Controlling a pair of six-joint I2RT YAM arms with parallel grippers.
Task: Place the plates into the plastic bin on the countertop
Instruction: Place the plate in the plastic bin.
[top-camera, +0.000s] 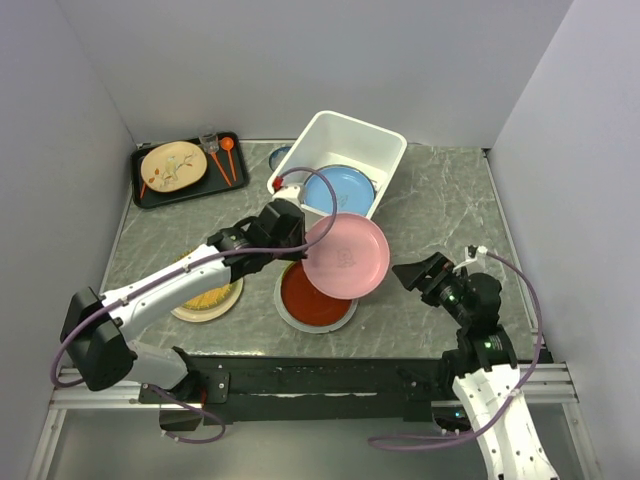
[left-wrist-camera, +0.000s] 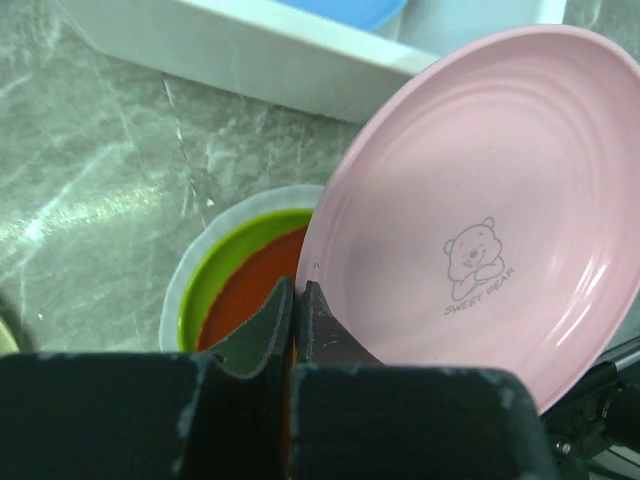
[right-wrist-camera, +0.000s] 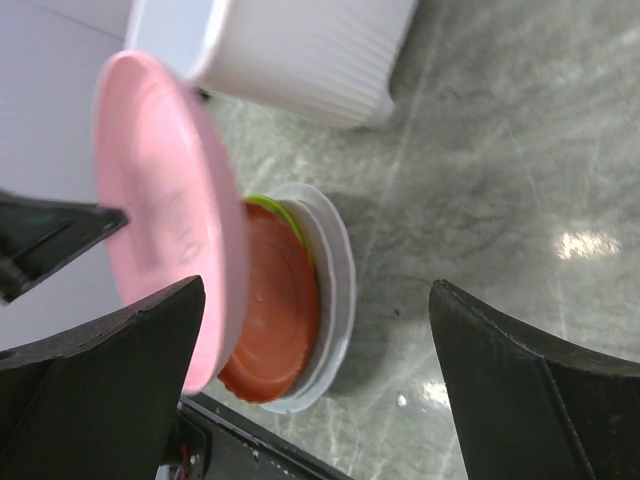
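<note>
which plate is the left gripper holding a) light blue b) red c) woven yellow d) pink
d: the left gripper is shut on the rim of the pink plate, held tilted over the red plate; the light blue plate lies in the plastic bin.

Plain pale walls (top-camera: 300, 60) close in evenly lit on three sides.
</note>
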